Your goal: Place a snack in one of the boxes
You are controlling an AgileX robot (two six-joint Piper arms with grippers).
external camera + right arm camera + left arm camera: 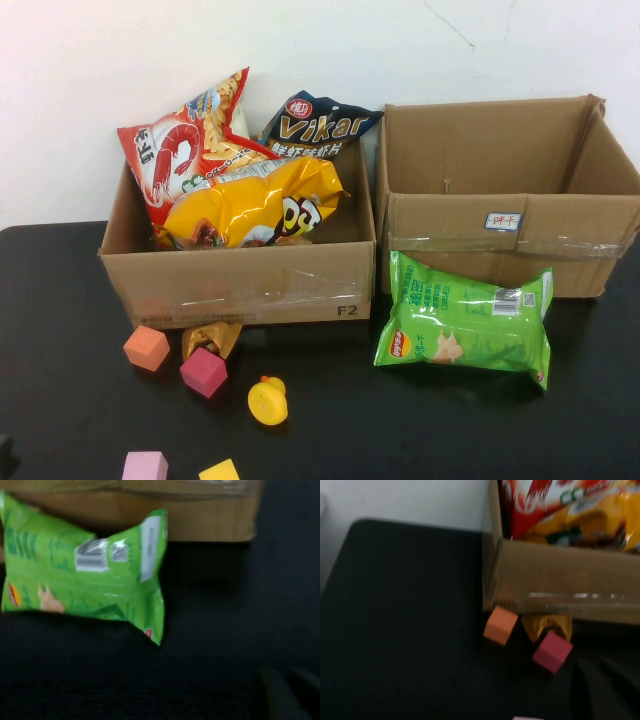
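A green chip bag (465,320) lies flat on the black table in front of the empty right cardboard box (510,240); it also shows in the right wrist view (85,570). The left box (240,285) holds a red shrimp-chip bag (180,155), a yellow bag (255,200) and a dark blue Vikar bag (320,125). A small gold packet (212,338) lies against its front. Only a sliver of my left arm shows in the high view. My left gripper (600,690) hangs shut and empty near the blocks. My right gripper (287,695) is shut and empty, off the green bag's corner.
An orange block (147,348), a magenta block (203,372) and a yellow toy duck (268,400) sit in front of the left box. A pink block (145,466) and a yellow block (219,471) lie at the table's near edge.
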